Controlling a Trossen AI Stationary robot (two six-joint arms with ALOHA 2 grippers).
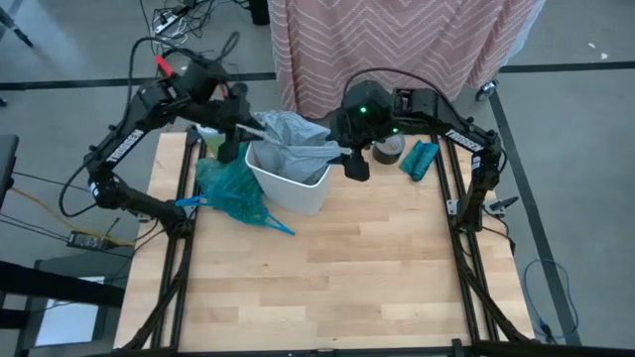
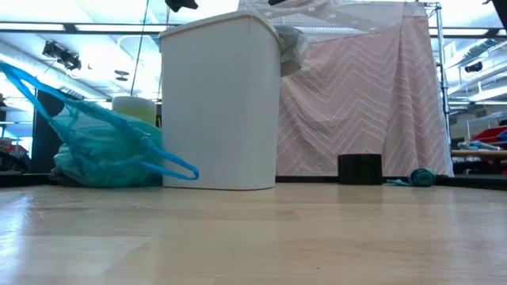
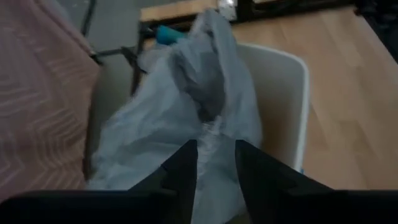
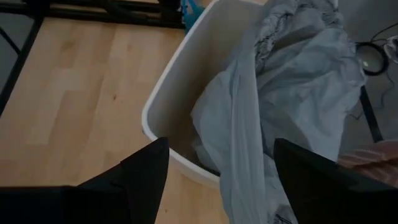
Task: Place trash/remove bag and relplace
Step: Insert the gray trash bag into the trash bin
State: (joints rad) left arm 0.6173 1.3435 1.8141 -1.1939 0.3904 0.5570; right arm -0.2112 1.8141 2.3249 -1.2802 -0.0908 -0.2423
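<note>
You're fitting the replacement liner now: the pale grey bag [image 1: 288, 132] is draped over the far rim of the white bin [image 1: 298, 183], half in, half bunched above it, b/c both arms are working at that rim. Your left gripper [image 3: 214, 171] is sitting at the bin's far-left side w/ fingers narrowed on a fold of grey plastic, about to grip it by the look of it, to hold that edge in place. Your right gripper [image 4: 221, 171] is hovering over the bin's right rim w/ jaws partly open, nothing gripped in them yet, probably lining up to take the loose side and pull it over the lip. The teal bag [image 1: 230, 188] is lying tied off on the table, touching the bin's left side, out of the way. No loose trash visible on the table; presumably inside the teal bag, can't confirm.
</note>
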